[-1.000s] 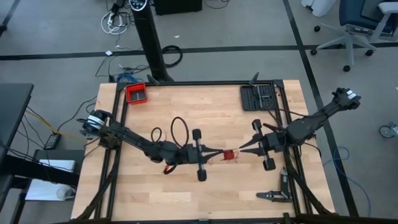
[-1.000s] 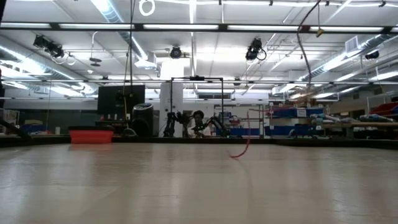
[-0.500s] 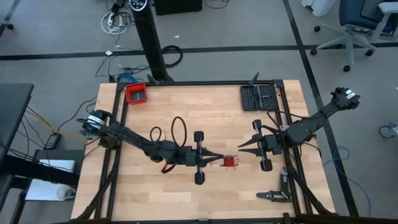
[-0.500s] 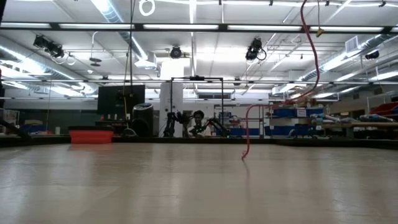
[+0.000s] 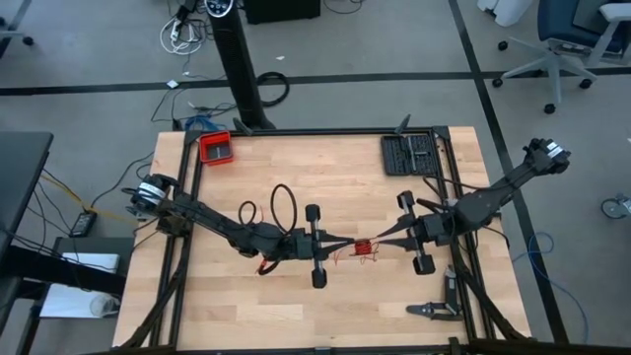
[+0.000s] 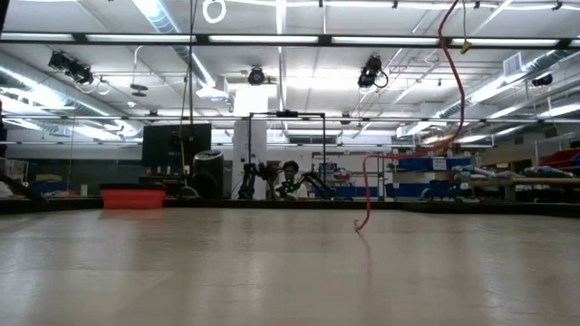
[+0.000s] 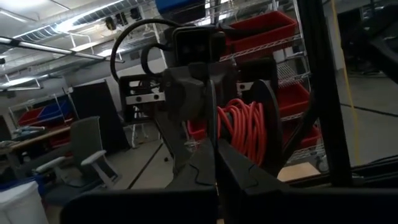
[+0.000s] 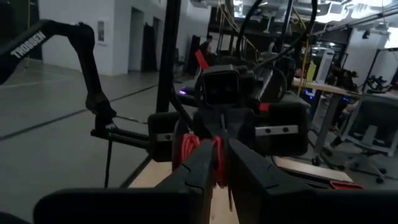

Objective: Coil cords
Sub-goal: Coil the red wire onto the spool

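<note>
One red cord, very thin, wound into a small tight bundle high above the middle of the desk, slightly toward the front edge. Its coils show close up in the left wrist view, packed side by side. In the low view a loose tail of the cord hangs down in a curve, its tip at or just above the desk surface.

Two arms, both held high and stretched toward the middle of the desk, tips facing each other across the bundle.

Left gripper: arm comes in from the left edge, long and nearly flat. Fingers clenched together to a narrow point, tip at the bundle's left side. Whether they pinch a strand, cannot tell.

Right gripper: arm comes in from the right edge, elbow out past the desk's side. Fingers partly parted, tips at the red bundle's right side, coils showing between them.

Other items, one each:
- pair of black cable loops, left of centre, part of the left arm.
- red rectangular tray at the far left corner.
- black tool tray at the far right corner.
</note>
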